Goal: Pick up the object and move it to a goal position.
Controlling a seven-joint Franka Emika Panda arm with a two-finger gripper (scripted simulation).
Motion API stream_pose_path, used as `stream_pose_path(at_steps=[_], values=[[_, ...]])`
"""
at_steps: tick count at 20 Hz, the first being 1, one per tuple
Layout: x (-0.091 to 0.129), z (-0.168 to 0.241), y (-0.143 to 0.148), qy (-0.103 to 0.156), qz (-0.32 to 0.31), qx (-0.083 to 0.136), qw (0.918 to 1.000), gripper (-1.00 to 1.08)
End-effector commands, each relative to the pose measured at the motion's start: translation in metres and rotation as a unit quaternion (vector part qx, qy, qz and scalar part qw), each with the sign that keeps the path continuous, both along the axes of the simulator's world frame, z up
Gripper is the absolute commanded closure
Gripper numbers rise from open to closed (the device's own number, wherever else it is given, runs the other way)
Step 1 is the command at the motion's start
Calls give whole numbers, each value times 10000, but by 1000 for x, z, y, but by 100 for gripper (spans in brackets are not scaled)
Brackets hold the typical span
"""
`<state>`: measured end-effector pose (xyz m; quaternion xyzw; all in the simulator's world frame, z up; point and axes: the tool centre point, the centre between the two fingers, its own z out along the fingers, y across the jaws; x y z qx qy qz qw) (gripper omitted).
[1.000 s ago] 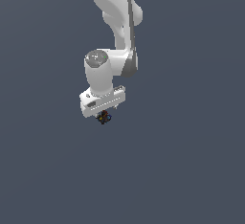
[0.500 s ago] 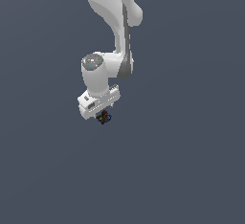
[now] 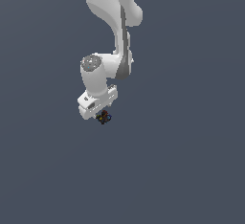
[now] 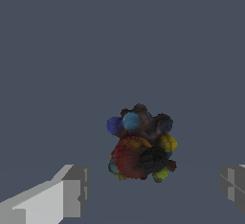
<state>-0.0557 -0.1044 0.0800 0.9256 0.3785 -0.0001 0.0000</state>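
Since 1.0 s ago my arm (image 3: 112, 22) has swung a bit toward the exterior view's left: the round wrist joint (image 3: 92, 64) sat further right and slightly higher in frame before, now it's shifted left and a touch lower. Hand block (image 3: 97, 102) went with it, approx the same small step left, and tilted a little more. The object (image 3: 103, 117) under the hand has stayed put, at about the same spot as in the two earlier frames. Upper link's lean looks steeper now than it did at 0.5 s ago.
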Motion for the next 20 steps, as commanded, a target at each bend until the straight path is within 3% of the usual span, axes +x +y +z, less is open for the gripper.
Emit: stream_pose_path(at_steps=[1,19,20], values=[[0,0,0,0,0,0,10000,-92],[-1,-50,0,-1,21,1,10000,-92],[-1,-50,0,-1,21,1,10000,108]])
